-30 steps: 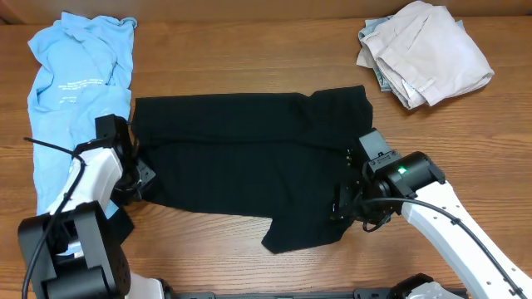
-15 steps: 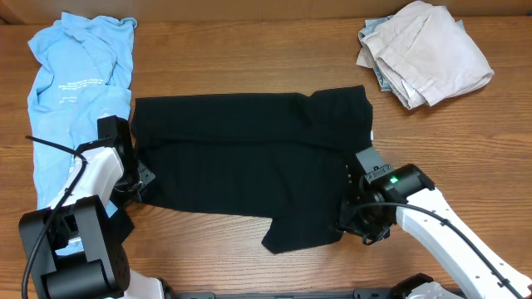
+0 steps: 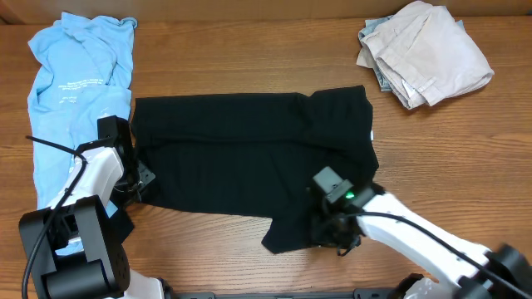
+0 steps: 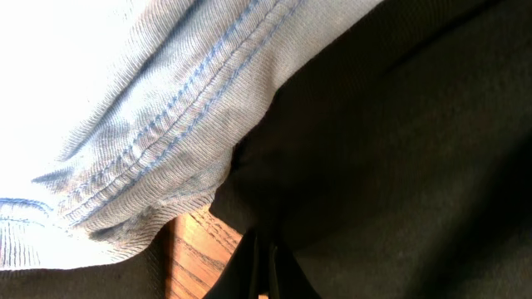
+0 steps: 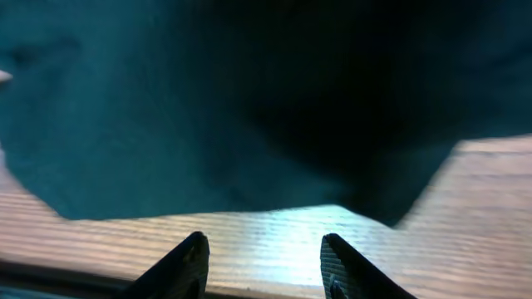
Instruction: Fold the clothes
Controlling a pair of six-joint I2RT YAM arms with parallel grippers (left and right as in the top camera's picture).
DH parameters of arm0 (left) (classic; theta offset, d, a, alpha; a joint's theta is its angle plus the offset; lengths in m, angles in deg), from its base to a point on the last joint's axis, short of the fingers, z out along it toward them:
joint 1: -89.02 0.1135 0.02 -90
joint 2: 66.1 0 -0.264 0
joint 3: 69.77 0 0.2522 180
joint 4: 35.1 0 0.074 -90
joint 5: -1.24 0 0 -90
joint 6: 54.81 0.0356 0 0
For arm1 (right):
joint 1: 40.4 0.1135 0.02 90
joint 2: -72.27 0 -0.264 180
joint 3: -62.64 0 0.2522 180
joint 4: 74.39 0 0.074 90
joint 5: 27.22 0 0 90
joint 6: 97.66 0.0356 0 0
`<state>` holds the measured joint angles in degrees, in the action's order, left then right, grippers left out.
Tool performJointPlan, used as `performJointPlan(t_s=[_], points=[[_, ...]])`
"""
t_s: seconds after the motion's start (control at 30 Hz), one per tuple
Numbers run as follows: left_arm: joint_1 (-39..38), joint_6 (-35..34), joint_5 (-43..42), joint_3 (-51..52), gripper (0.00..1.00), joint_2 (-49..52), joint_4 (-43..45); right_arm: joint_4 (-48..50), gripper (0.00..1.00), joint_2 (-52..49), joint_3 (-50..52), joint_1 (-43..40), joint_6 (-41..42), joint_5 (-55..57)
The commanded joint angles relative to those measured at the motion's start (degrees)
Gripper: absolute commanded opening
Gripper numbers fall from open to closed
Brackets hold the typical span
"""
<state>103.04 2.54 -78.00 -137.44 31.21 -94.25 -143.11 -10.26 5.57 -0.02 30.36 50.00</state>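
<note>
A large black garment point(image 3: 241, 158) lies spread flat in the middle of the table, with a small white tag point(image 3: 371, 135) at its right edge. A light blue printed T-shirt point(image 3: 75, 75) lies at the left, and beige clothes point(image 3: 424, 54) are piled at the back right. My left gripper point(image 3: 140, 178) is at the black garment's left edge. In the left wrist view its fingers point(image 4: 262, 270) are shut on black fabric point(image 4: 399, 149) beside the blue hem point(image 4: 125, 100). My right gripper point(image 3: 331, 241) is open and empty point(image 5: 266, 257) over bare wood, just short of the black garment's lower edge point(image 5: 249, 100).
The wooden table point(image 3: 249, 58) shows bare wood behind the black garment. Its front edge point(image 5: 50, 278) lies close below my right gripper. A flap of the black garment point(image 3: 291, 232) juts toward the front edge.
My right arm has moved left and toward the front, from the black garment's right edge to its lower flap. The left arm has not moved.
</note>
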Motion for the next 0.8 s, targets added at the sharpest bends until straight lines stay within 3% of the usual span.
performJointPlan(t_s=[0.0, 0.23, 0.77], points=[[0.2, 0.94, 0.13, 0.57, 0.04, 0.57, -0.24, 0.76, 0.48, -3.93, 0.66, 2.78, 1.95, 0.5], [0.2, 0.94, 0.15, 0.57, 0.04, 0.57, -0.37, 1.66, 0.55, -6.6, 0.66, 4.28, 2.84, 1.38], [0.22, 0.96, 0.15, 0.55, 0.04, 0.55, -0.13, 1.33, 0.54, -6.62, -3.61, 2.78, 2.47, 5.29]])
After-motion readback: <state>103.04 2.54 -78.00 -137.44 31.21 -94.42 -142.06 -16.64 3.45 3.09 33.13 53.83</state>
